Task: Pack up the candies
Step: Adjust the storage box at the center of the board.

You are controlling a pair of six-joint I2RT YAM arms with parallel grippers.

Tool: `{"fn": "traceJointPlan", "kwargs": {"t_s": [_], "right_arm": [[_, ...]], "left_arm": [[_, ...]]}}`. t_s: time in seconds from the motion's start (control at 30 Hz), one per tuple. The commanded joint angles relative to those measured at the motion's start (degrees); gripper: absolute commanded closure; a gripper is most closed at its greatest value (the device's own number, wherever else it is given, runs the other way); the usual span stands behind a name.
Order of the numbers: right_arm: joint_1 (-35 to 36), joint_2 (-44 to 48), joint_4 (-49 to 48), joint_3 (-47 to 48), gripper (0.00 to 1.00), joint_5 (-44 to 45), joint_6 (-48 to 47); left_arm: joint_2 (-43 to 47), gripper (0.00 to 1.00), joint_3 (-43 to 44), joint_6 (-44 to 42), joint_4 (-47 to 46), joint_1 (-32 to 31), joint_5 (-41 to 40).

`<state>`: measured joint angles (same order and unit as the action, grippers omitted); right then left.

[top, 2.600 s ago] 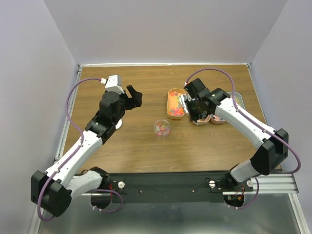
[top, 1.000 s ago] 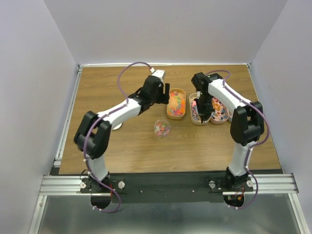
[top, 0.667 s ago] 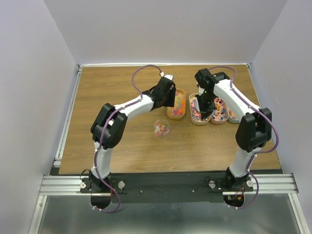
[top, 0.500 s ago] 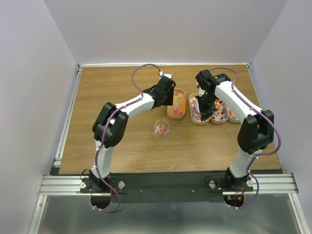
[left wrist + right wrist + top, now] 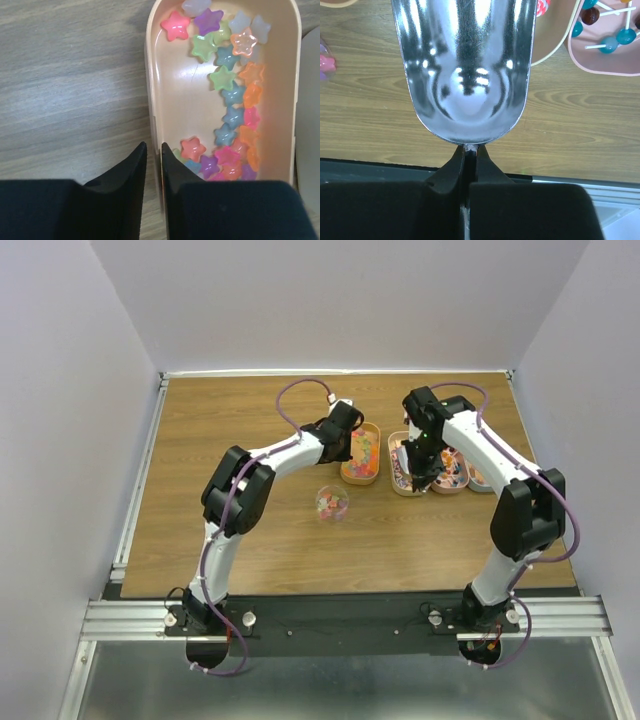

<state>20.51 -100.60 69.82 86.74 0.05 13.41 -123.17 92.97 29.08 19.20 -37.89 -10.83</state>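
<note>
I read left gripper (image 5: 154, 151) clenched on the left wall of the peach oblong plastic tray (image 5: 152, 90). Inside that tray: tiny multicoloured star candies (image 5: 223, 78), mostly along its right side. To the tray's right, right gripper (image 5: 470, 151) grasps the shiny metal scoop (image 5: 465, 65) by its stem.

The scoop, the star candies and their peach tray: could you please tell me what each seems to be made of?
Scoop: polished metal, with mirror-like reflections. Star candies: translucent and glossy, perhaps gummy or hard sugar; unclear which. Tray: smooth, matte peach, probably plastic.
</note>
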Motion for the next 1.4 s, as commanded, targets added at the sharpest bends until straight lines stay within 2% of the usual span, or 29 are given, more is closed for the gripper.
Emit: {"fn": "traceJointPlan", "kwargs": {"t_s": [0.0, 0.07, 0.13, 0.17, 0.23, 0.4, 0.57, 0.87, 0.93, 0.97, 1.13, 1.23, 1.27, 1.37], "right_arm": [[-0.38, 2.07, -1.00, -1.05, 0.99, -0.41, -0.66], [-0.38, 2.25, -1.00, -1.40, 0.99, -0.32, -0.75], [-0.38, 2.25, -0.92, -1.66, 0.99, -0.84, -0.84], [-0.39, 2.16, -0.83, -1.75, 0.99, -1.19, -0.84], [-0.39, 2.07, -0.65, -1.75, 0.99, -1.63, -0.75], [-0.30, 1.19, -0.21, -1.31, 0.99, -1.90, -0.67], [-0.30, 1.02, -0.12, -0.61, 0.99, -2.08, -0.93], [-0.30, 1.37, 0.14, -0.43, 0.99, -4.18, -1.63], [-0.30, 1.54, 0.23, -0.34, 0.99, -4.10, -1.72], [-0.30, 1.63, 0.14, -0.34, 0.99, -4.18, -1.72], [-0.30, 1.98, 0.14, -0.52, 0.99, -4.54, -1.89], [-0.30, 2.16, 0.14, -0.26, 0.99, -5.06, -1.98], [-0.30, 2.25, 0.23, -0.25, 0.99, -5.33, -2.07], [-0.30, 2.33, 0.49, 0.18, 0.99, -6.29, -2.07]], "left_arm": [[1.61, 0.78, -1.82, 4.40, 1.01, -0.43, 0.64], [2.67, 0.86, -4.01, 5.72, 1.10, -0.69, 0.72], [4.34, 0.88, -5.51, 7.65, 1.01, -1.04, 0.46], [4.96, 0.93, -7.08, 8.35, 0.84, -1.48, 0.29], [6.10, 0.94, -8.24, 9.68, 0.66, -2.19, 0.11], [6.19, 0.93, -8.33, 11.43, 1.89, -4.99, -0.77], [5.93, 0.90, -6.31, 14.24, 6.11, -6.05, -2.53], [6.02, 0.88, -3.85, 16.53, 8.22, -7.20, -7.63], [5.49, 0.83, -2.97, 16.27, 9.01, -7.20, -7.37], [5.40, 0.77, -2.53, 16.18, 9.36, -7.11, -7.10], [6.10, 0.58, -2.79, 16.45, 9.10, -7.29, -5.78], [6.89, 0.56, -2.79, 16.80, 8.92, -7.20, -3.85], [7.42, 0.50, -2.88, 16.97, 9.01, -7.20, -3.59], [10.40, 0.49, -2.97, 16.80, 8.57, -7.11, -3.23]]}}
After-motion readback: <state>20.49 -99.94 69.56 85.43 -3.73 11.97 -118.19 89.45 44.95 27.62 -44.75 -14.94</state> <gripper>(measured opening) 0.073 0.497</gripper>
